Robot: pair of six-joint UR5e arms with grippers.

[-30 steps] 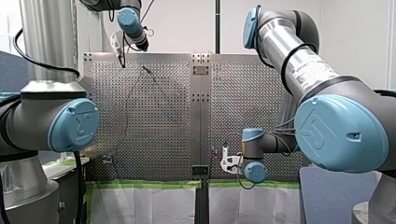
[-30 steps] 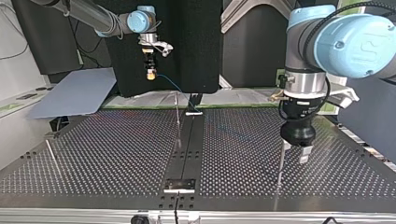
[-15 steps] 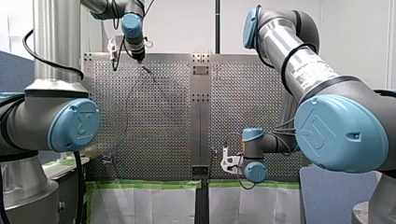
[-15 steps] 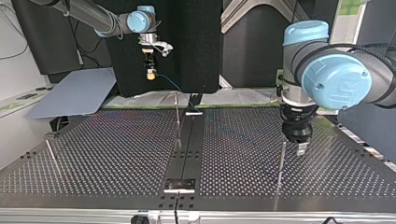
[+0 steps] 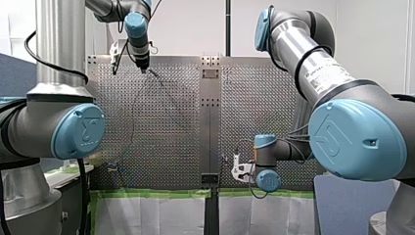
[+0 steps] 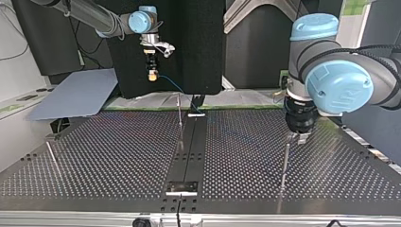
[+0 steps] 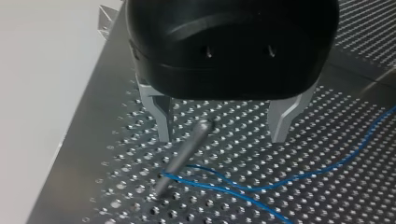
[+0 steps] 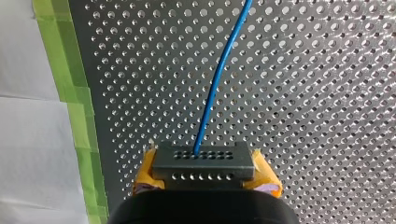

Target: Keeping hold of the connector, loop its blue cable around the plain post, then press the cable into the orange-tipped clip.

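My right gripper (image 8: 203, 173) is clamped by its yellow pads (image 8: 145, 176) on the grey connector (image 8: 203, 161), above the table's (image 8: 303, 93) green-taped edge. The blue cable (image 8: 220, 74) runs from the connector across the table. My left gripper (image 7: 222, 126), metal fingers (image 7: 161, 112) apart, hovers over the plain post (image 7: 184, 156) near a table corner, and the cable passes the post's foot.

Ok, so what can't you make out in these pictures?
Orange-tipped clip: too small to find in front or top view.
Thin blue cable: top view, fades out over the perforated metal table.
Same cable: right wrist view, cut off at the picture's edge.
Bare metal post: left wrist view, blur hides whether cable touches it.
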